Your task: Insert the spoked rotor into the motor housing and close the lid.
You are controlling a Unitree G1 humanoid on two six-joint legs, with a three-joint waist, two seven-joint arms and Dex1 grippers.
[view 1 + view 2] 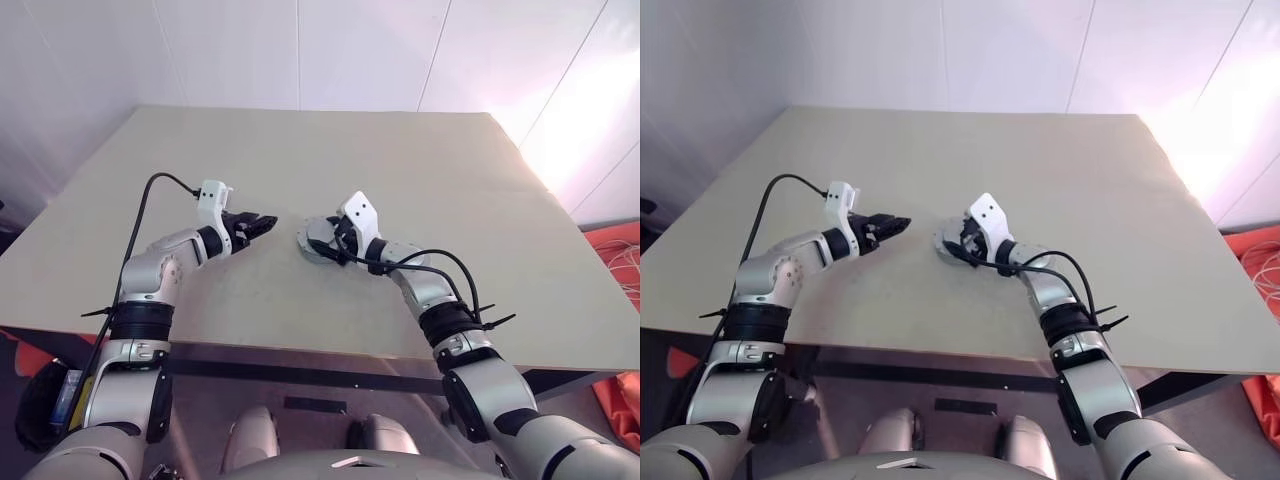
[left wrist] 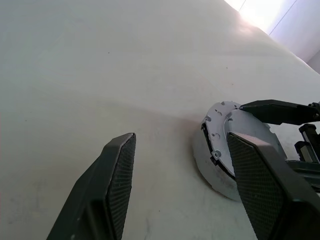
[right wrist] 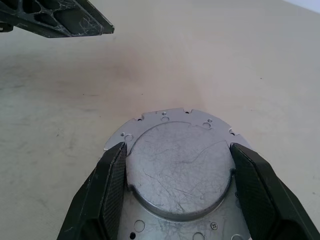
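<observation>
**Lid on the assembly, right gripper straddling it**

The broad beige tabletop carries one stacked assembly near its middle. The biggest part of that stack is the motor housing, which shows as a pale grey round body under the plate; its windings are covered, so I take it for the housing by its place rather than by its inside. On top lies the lid, a thin silvery round plate with small holes around its rim and a raised, scratched round centre. The spoked rotor is presumably already seated beneath it, though nothing here confirms that.

The right gripper reaches in from the robot's right with its two black fingers set either side of the lid's raised centre, touching or very nearly touching its edge; the view is too close to say whether they press. They are spread wide, about the boss's width.

The left gripper hangs just beside the assembly on the robot's left, its black fingers spread with nothing between them.

The step in hand looks like closing the lid: seating or turning it to line up on the housing. The next move likely calls for a gentle squeeze and a level press or small twist, with the left gripper free to steady the housing's side so the stack does not slide.
</observation>
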